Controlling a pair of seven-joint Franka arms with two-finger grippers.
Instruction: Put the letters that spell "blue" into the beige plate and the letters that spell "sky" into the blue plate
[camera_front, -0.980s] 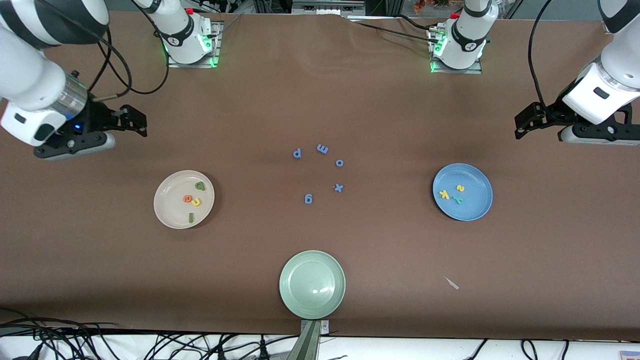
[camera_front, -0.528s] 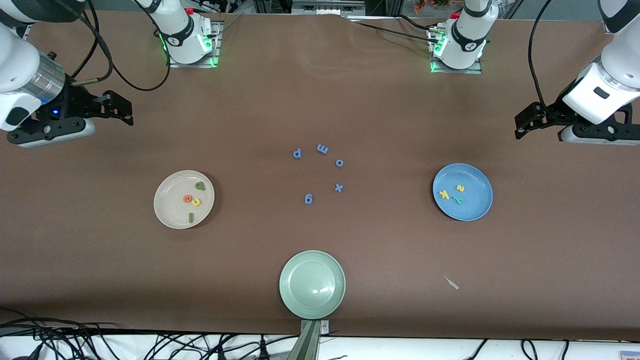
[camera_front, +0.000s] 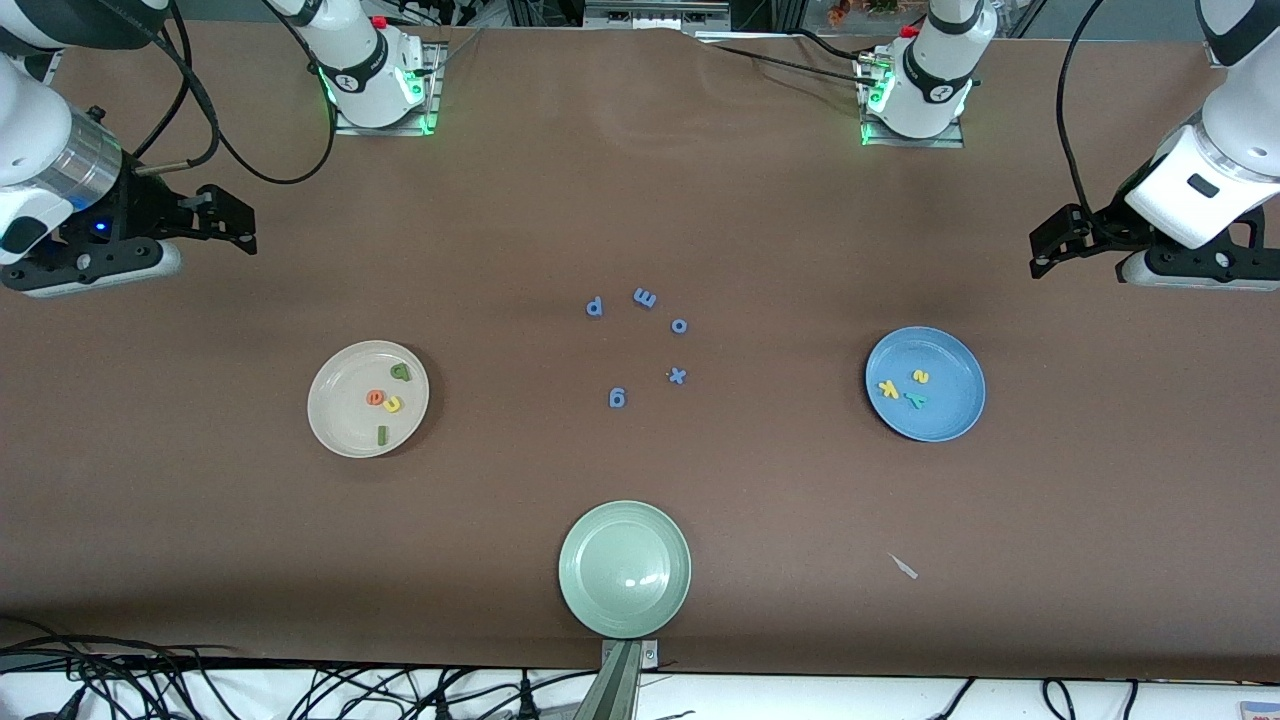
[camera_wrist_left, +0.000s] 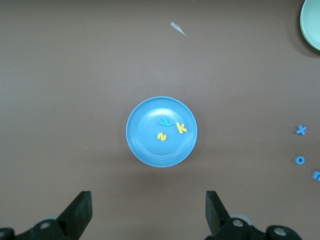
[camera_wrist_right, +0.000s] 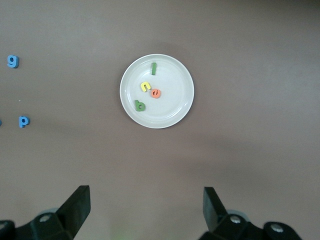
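We see b, l, u, e (camera_front: 385, 398) in the beige plate (camera_front: 335, 420) and s, k, y (camera_front: 903, 389) in the blue plate (camera_front: 955, 420); both tools (left tool (camera_front: 1045, 250), right tool (camera_front: 235, 215)) hang wide open, empty, over the surface (camera_front: 640, 200).

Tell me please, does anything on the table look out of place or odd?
One thing: a small pale scrap lies on the table, nearer the camera than the blue plate. It belongs to no plate or letter group. Otherwise the letters lie inside the beige plate and blue plate or loose between them; nothing is spilled.

A matt brown cloth-like table cover (camera_front: 640, 200) carries a glossy sage green plate (camera_front: 590, 610) and matt foam-looking blue letters (camera_front: 617, 398).
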